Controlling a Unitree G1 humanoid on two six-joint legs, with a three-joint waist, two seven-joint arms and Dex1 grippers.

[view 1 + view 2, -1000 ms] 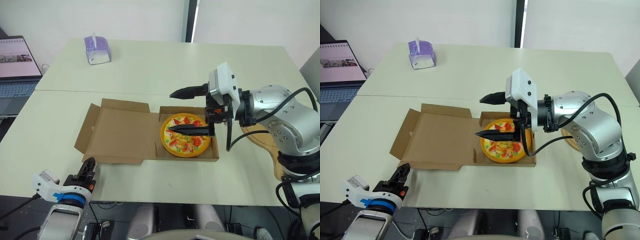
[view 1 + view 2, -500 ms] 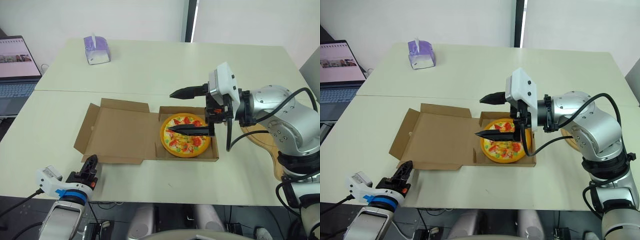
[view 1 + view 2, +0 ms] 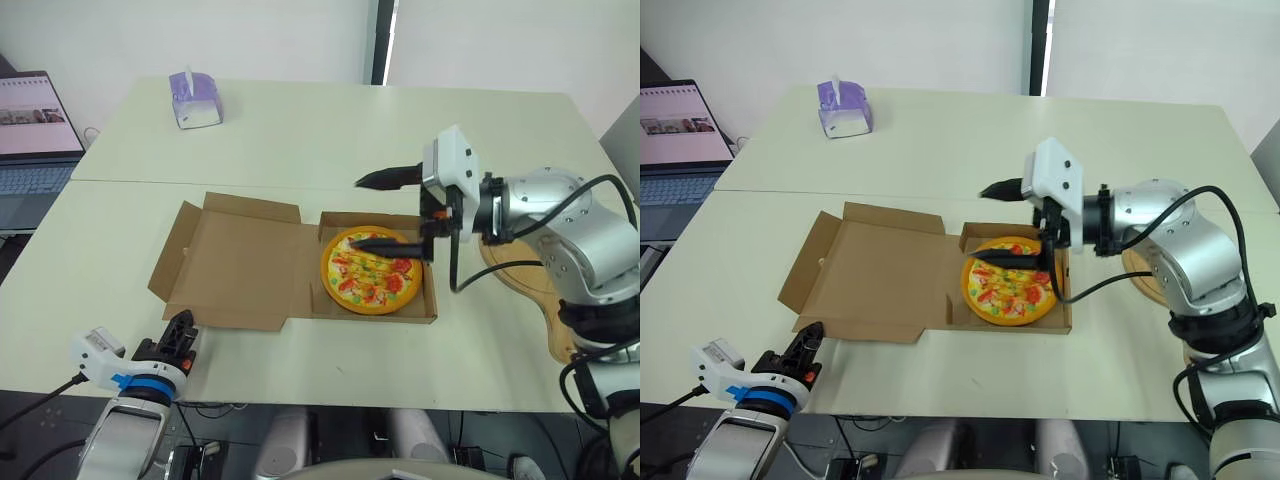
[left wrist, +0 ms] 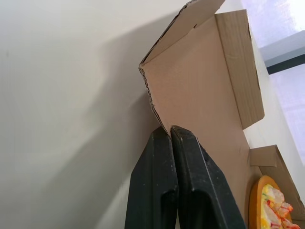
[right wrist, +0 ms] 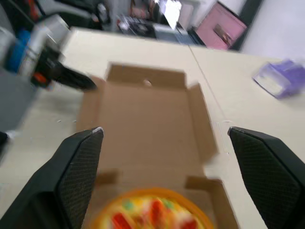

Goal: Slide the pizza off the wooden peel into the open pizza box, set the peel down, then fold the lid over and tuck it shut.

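The toy pizza (image 3: 372, 272) lies in the right half of the open cardboard box, whose lid (image 3: 240, 262) lies flat to the left. My right gripper (image 3: 365, 211) hovers open well above the pizza's far side, with nothing between its fingers. In the right wrist view the wide-spread fingertips (image 5: 95, 136) frame the lid (image 5: 143, 114) and the pizza (image 5: 152, 212). The wooden peel (image 3: 545, 300) rests on the table under my right arm. Low at the table's front edge, my left gripper (image 3: 180, 332) is shut, its tips (image 4: 170, 130) close to the lid's near corner (image 4: 152, 71).
A purple tissue box (image 3: 194, 99) stands at the far left of the table. A laptop (image 3: 35, 130) sits beyond the table's left edge. The peel reaches close to the right edge.
My right gripper has drawn back to the right, over the pizza's far side. The left gripper edged slightly forward toward the lid's corner.
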